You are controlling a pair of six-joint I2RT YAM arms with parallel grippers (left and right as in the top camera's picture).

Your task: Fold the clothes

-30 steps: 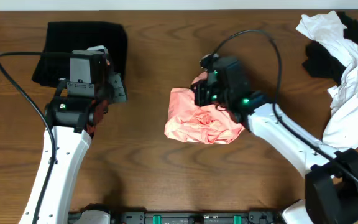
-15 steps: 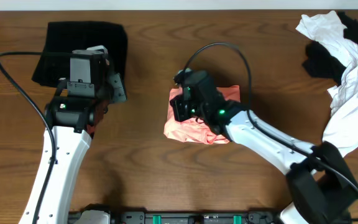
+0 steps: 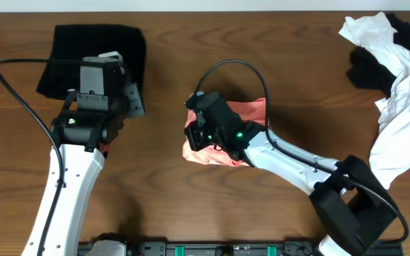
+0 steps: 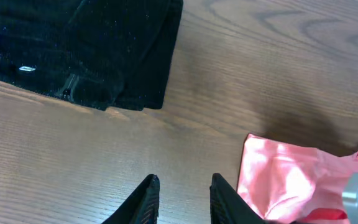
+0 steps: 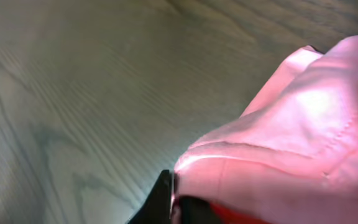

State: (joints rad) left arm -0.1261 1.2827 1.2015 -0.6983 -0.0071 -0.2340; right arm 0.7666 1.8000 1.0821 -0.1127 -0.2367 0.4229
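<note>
The salmon-pink T-shirt [image 3: 249, 111] lies bunched at the table's middle. My right gripper [image 3: 194, 132] hovers at the shirt's left side, shut on a doubled edge of it. In the right wrist view that pink edge [image 5: 291, 143] sits pinched at the right gripper [image 5: 174, 194], low over bare wood. My left gripper [image 3: 135, 101] stays to the left of the shirt, beside a folded black garment [image 3: 70, 43]. Seen from the left wrist, the left gripper [image 4: 184, 183] is open with only wood between its fingers; the black garment [image 4: 86, 50] and the pink shirt [image 4: 278, 180] flank it.
A crumpled white garment [image 3: 397, 92] and a black one [image 3: 369, 67] are heaped at the far right edge. The right arm's cable [image 3: 233, 67] loops over the shirt. Bare wooden table [image 3: 162, 185] lies between the arms at the front.
My right gripper has swept leftward over the pink shirt, dragging its held edge from the back middle toward the front left. The left arm has stayed still.
</note>
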